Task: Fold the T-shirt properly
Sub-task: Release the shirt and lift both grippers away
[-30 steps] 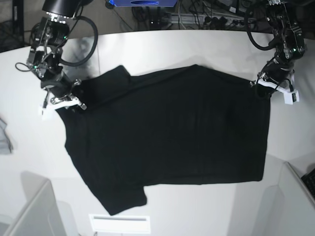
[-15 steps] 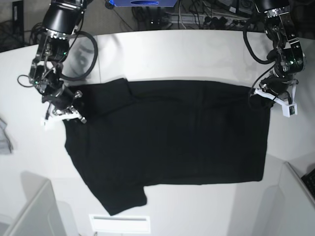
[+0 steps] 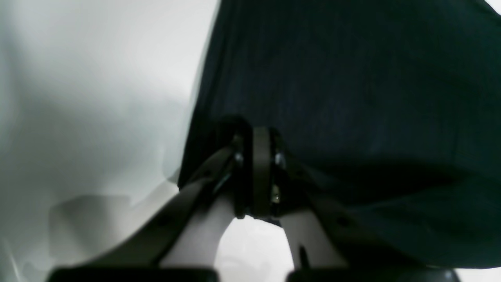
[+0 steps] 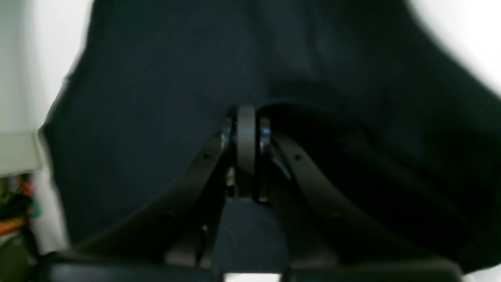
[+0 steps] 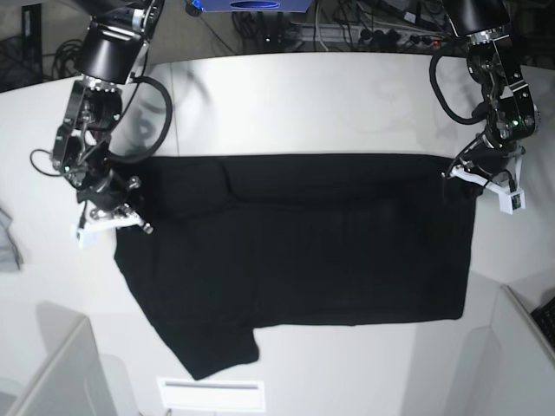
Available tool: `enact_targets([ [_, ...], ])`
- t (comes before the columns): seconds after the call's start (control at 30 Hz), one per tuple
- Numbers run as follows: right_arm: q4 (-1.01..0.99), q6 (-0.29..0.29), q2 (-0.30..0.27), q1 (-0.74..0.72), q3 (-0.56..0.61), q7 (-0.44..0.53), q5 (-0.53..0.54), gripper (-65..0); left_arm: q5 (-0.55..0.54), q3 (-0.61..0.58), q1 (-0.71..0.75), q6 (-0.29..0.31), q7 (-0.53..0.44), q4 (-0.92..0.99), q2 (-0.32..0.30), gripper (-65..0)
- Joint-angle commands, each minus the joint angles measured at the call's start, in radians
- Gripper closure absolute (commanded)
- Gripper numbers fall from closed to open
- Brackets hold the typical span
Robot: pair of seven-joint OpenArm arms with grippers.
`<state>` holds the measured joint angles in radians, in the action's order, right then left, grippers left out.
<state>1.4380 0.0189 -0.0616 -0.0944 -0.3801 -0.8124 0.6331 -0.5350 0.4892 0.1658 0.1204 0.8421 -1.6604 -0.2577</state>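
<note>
The black T-shirt [image 5: 295, 251] lies spread on the white table [image 5: 295, 104], plain side up, with one sleeve [image 5: 217, 351] pointing toward the front edge. Its far edge runs as a straight line between both grippers. My left gripper [image 5: 468, 176] is at the shirt's far right corner, shut on the cloth. In the left wrist view its fingertips [image 3: 256, 133] pinch the T-shirt [image 3: 352, 78] by its edge. My right gripper [image 5: 121, 221] is at the left corner, shut on the cloth. In the right wrist view its pinched tips [image 4: 246, 117] are surrounded by the T-shirt [image 4: 156, 98].
Cables and a blue device [image 5: 251, 5] lie beyond the table's far edge. A grey box [image 5: 52, 373] stands at the front left, a grey panel [image 5: 520, 347] at the front right. A white strip [image 5: 211, 394] sits at the front edge.
Both grippers have moved toward the front of the table, dragging the shirt's far edge with them. That edge has gone from arched to a straight line.
</note>
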Motion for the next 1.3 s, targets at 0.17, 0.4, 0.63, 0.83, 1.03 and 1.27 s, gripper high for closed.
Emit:
enact_targets([
  [0.17, 0.017, -0.007, -0.005, -0.037, -0.007, 0.026, -0.003, 0.0, -0.004, 0.007, -0.051, 0.003, -0.020, 0.030, -0.016, 0.0],
  [0.4, 0.010, -0.007, -0.005, -0.034, 0.000, 0.051, -0.005, 0.0, -0.004, 0.007, -0.067, 0.003, -0.024, 0.065, -0.019, 0.0],
  [0.63, -0.032, -0.007, -0.004, -0.037, 0.000, 0.061, -0.005, 0.0, -0.004, 0.007, -0.088, 0.003, -0.024, 0.098, -0.021, 0.0],
  [0.83, -0.032, -0.007, -0.004, -0.037, 0.000, 0.070, -0.005, 0.0, -0.004, 0.006, -0.119, 0.003, -0.020, 0.104, -0.019, 0.0],
  [1.03, -0.032, -0.007, -0.004, -0.034, -0.007, 0.070, -0.005, -6.0, -0.004, 0.007, -0.144, 0.003, -0.024, 0.116, -0.021, -2.6],
  [1.27, -0.013, -0.007, -0.007, -0.017, -0.035, 0.074, -0.005, -28.5, -0.009, 0.007, -0.194, 0.003, -0.024, 0.148, -0.019, -38.5],
])
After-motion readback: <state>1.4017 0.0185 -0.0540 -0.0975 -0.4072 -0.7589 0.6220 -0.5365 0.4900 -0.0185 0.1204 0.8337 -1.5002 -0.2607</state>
